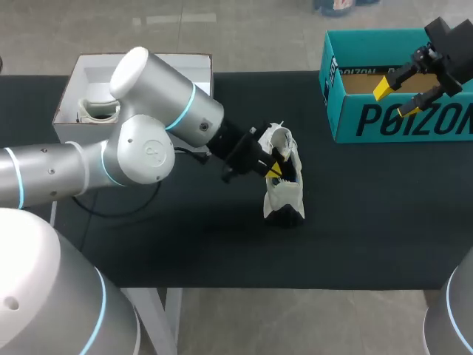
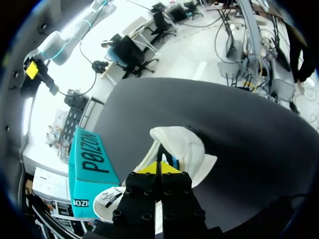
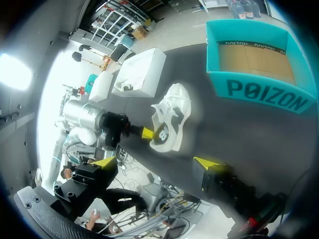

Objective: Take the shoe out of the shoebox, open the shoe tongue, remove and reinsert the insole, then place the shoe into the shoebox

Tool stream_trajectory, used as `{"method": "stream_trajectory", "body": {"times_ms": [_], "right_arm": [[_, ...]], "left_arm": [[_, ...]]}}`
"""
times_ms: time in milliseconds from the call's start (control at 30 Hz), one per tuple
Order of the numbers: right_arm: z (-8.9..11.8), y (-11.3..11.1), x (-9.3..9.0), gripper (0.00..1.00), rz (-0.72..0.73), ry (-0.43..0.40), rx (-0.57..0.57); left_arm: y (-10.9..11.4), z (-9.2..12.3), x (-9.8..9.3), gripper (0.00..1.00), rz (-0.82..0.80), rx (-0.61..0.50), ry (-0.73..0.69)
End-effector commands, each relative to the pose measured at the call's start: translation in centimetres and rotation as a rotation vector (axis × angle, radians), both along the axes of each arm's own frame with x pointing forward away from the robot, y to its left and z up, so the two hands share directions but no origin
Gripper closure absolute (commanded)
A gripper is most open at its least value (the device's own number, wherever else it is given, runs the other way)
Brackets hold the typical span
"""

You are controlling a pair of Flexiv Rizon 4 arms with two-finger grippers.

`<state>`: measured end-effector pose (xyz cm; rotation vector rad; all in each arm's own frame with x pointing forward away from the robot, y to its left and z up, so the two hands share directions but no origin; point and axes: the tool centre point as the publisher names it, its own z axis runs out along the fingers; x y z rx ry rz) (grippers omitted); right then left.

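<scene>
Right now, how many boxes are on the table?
2. A white box sits at the rear left and a teal box at the rear right. No others appear hidden.

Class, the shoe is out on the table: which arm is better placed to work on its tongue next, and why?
Left. The left gripper has its fingers closed on the shoe at its opening, while the right gripper hangs open over the teal shoebox, away from the shoe.

Worktop [image 1: 369,222]: black matte covering, flat, spanning head view side to side. White metal leg [image 1: 166,318] under near edge. Floor [image 1: 295,318]: grey, smooth, faint seams, same grey beyond far edge. Light: bright, even, soft shadows on worktop.
</scene>
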<state>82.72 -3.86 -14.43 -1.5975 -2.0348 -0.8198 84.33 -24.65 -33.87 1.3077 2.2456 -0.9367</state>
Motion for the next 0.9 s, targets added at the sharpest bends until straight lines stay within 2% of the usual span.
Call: {"method": "stream_trajectory", "body": {"times_ms": [33,233,400,500,633,733,900], "right_arm": [[0.0,0.0,0.1,0.00,0.000,0.001,-0.002],[0.0,0.0,0.1,0.00,0.000,0.001,-0.002],[0.0,0.0,0.1,0.00,0.000,0.001,-0.002],[0.0,0.0,0.1,0.00,0.000,0.001,-0.002],[0.0,0.0,0.1,0.00,0.000,0.001,-0.002],[0.0,0.0,0.1,0.00,0.000,0.001,-0.002],[0.0,0.0,0.1,0.00,0.000,0.001,-0.002]], "left_arm": [[-0.9,-0.5,0.6,1.00,-0.020,0.039,0.013],[-0.6,0.0,1.4,1.00,-0.089,0.135,0.078],[-0.1,0.2,2.5,1.00,-0.182,0.321,0.154],[0.0,0.2,2.0,1.00,-0.260,0.403,0.193],[-0.4,-0.3,1.5,1.00,-0.305,0.443,0.145],[-0.7,-1.1,1.0,1.00,-0.332,0.527,0.109],[-0.5,-2.2,0.9,1.00,-0.349,0.567,0.111]]}}
